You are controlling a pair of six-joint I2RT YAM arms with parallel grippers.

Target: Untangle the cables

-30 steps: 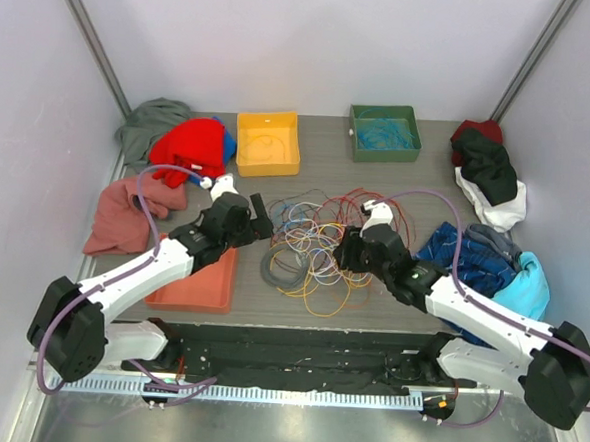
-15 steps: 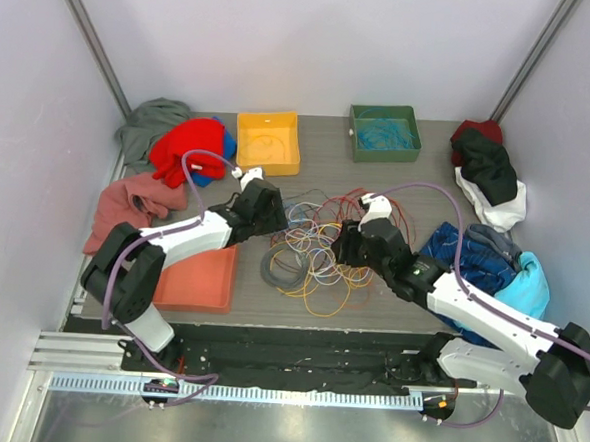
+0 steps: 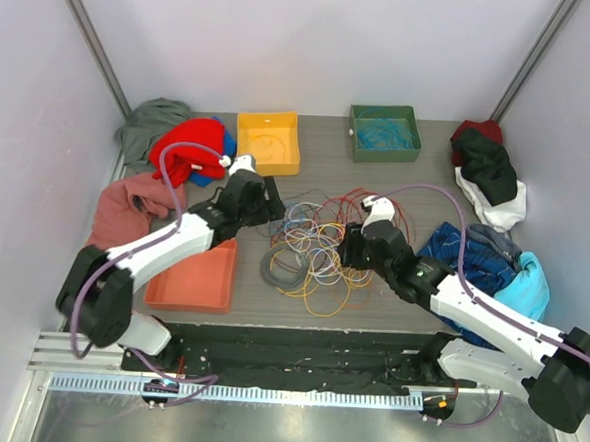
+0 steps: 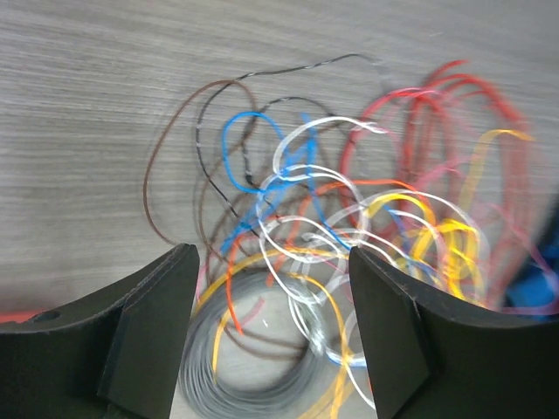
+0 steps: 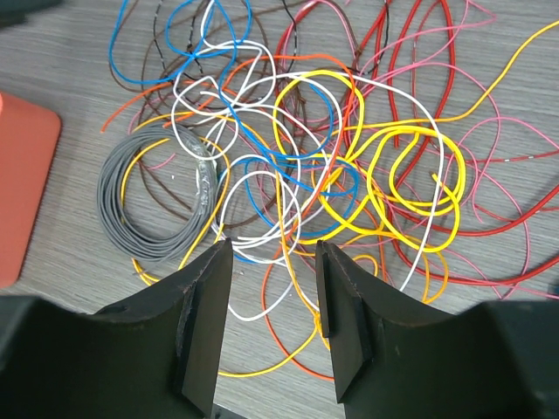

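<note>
Sitting on a grey wood-grain table point(image 3: 319, 157) boxed in by pale walls, the cables point(image 3: 313, 247) lie in one tangled heap mid-table, between the two arms. Yellow bin point(image 3: 268, 144) and green bin point(image 3: 384, 133) at the far edge, orange tray point(image 3: 196, 280) near left. Clothes along both sides: red point(image 3: 189, 146), pink point(image 3: 125, 211), blue point(image 3: 478, 257).

Left gripper point(image 3: 268, 201) is at the heap's left edge, fingers spread, nothing between. Right gripper point(image 3: 345, 252) is at the right edge, fingers parted, no cable pinched.

The top view shows bins, clothes and arms. Right wrist view sorts out the strands: yellow, white, blue, red and pink loops crossing, with a grey coil point(image 5: 153, 205) to their left. Left wrist view is blurred but shows thin black and brown loops on bare wood at the heap's fringe.
</note>
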